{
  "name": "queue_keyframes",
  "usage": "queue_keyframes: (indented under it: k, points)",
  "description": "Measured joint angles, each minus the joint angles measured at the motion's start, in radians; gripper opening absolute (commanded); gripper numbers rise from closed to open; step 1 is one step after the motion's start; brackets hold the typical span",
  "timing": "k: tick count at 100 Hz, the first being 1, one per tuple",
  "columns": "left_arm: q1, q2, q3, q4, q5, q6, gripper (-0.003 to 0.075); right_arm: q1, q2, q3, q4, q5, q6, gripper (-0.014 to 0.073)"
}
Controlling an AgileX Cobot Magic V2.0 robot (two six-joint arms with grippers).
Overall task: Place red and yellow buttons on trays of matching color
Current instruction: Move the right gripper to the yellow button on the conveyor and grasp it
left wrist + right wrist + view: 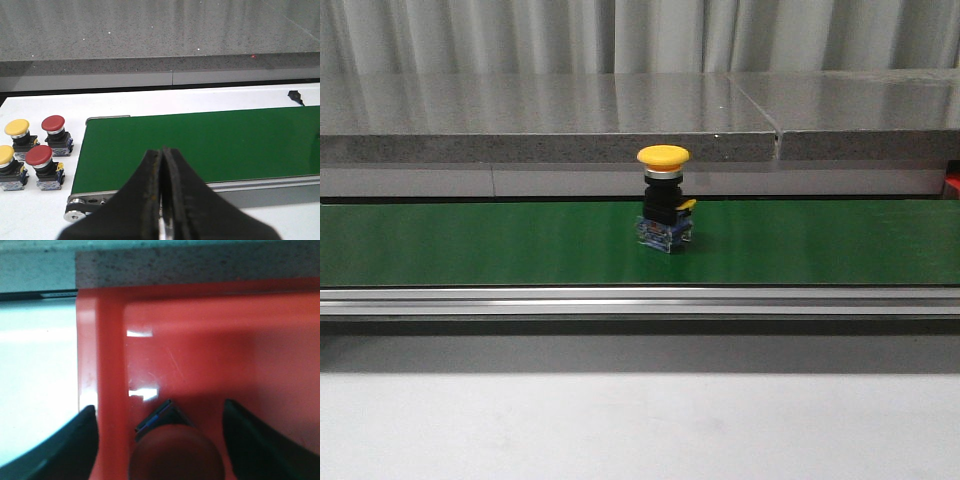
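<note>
The right end effector hangs spread wide over the red tray with a red button standing between its fingers, ungripped, while the left end effector, pinched closed and empty, faces the green conveyor belt carrying the upright yellow button mid-belt.

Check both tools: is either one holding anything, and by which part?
Nothing is held. The left tool is shut and empty; the right tool is open around a red button in the red tray.
</note>
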Motion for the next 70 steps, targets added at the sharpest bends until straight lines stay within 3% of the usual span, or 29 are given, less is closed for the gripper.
queue_keyframes:
  k: [27,70]
  points:
    - [0.000,0.000,0.000,0.000,0.000,0.000,-0.0019,0.000,-0.032,0.000,0.000,0.002,0.000,0.0589]
    - [0.000,0.000,0.000,0.000,0.000,0.000,-0.0019,0.023,-0.277,0.013,0.012,0.127,0.000,0.0589]
